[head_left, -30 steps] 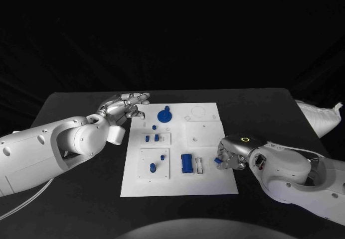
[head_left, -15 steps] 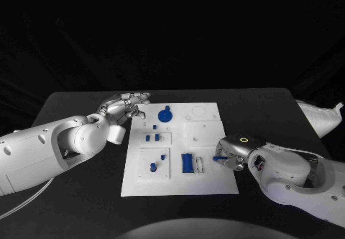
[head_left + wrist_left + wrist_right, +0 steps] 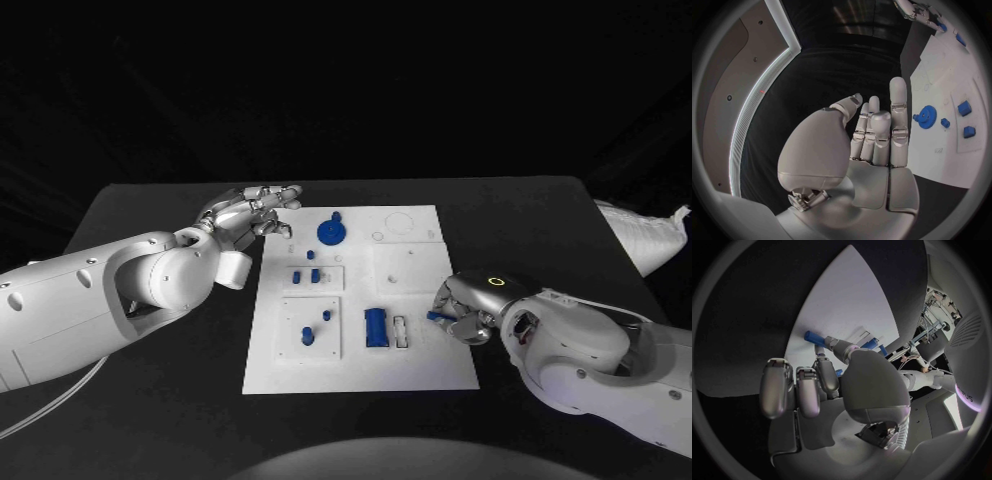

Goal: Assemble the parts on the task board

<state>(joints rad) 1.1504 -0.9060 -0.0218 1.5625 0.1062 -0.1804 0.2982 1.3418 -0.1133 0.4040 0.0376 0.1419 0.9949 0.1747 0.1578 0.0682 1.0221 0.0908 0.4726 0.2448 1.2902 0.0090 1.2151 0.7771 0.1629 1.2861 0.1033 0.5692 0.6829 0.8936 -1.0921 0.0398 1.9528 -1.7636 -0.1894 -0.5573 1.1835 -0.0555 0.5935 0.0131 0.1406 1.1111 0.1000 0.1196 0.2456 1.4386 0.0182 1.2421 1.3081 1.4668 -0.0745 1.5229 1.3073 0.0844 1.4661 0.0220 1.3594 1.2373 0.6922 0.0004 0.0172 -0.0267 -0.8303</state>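
The white task board (image 3: 411, 365) lies mid-table. On it sit a blue gear (image 3: 332, 234), a blue block (image 3: 375, 327) and several small blue parts, two of them side by side (image 3: 304, 277). My right hand (image 3: 467, 310) hovers at the board's right edge and pinches a small blue peg (image 3: 437, 316) between thumb and finger. In the right wrist view the peg (image 3: 812, 335) sticks out over the board (image 3: 848, 295). My left hand (image 3: 254, 212) is raised by the board's far-left corner, fingers extended, holding nothing. In the left wrist view the hand (image 3: 873, 135) stands beside the gear (image 3: 927, 117).
A white crumpled object (image 3: 642, 235) lies at the table's right edge. Black tabletop (image 3: 173, 210) surrounds the board on all sides. My left forearm (image 3: 101, 300) lies over the table's left side.
My right hand has turned slightly at the board's right edge, and still holds the blue peg. The left arm has not moved.
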